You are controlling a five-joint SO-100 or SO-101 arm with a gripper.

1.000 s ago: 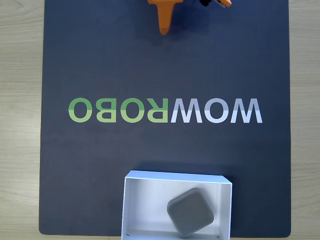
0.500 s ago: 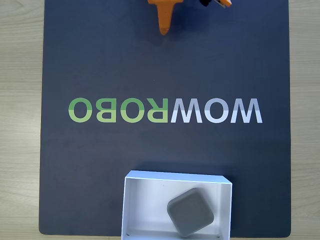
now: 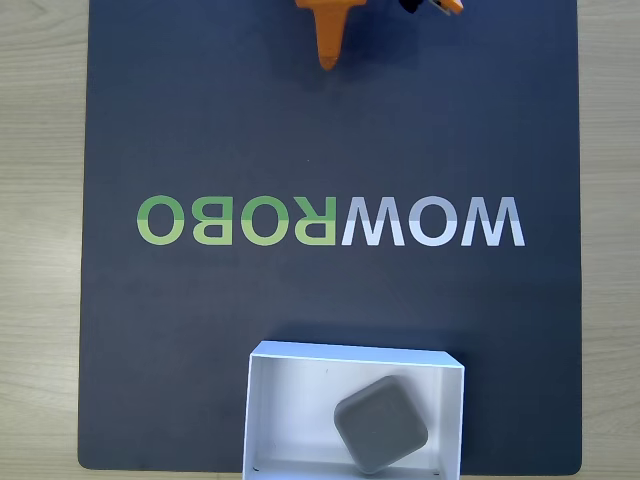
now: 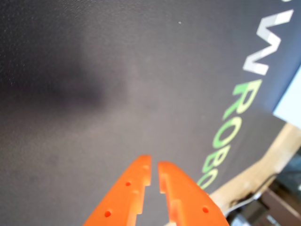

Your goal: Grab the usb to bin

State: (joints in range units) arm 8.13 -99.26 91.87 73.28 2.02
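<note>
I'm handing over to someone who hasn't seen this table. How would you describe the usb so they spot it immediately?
In the fixed view, find the dark mat with the WOWROBO lettering, then the white bin at its bottom edge. The usb lies inside the bin, right of centre, turned diagonally to the walls. It is the only grey thing there: a small flat matte square with rounded corners.

**Open mat, one walled corner**

We see the dark mat (image 3: 200, 120) lying bare from the top edge down past its printed lettering (image 3: 330, 221), free for passage. Only the bin (image 3: 285, 410), at the bottom edge, blocks low passage, the usb (image 3: 381, 423) filling its right half.
</note>
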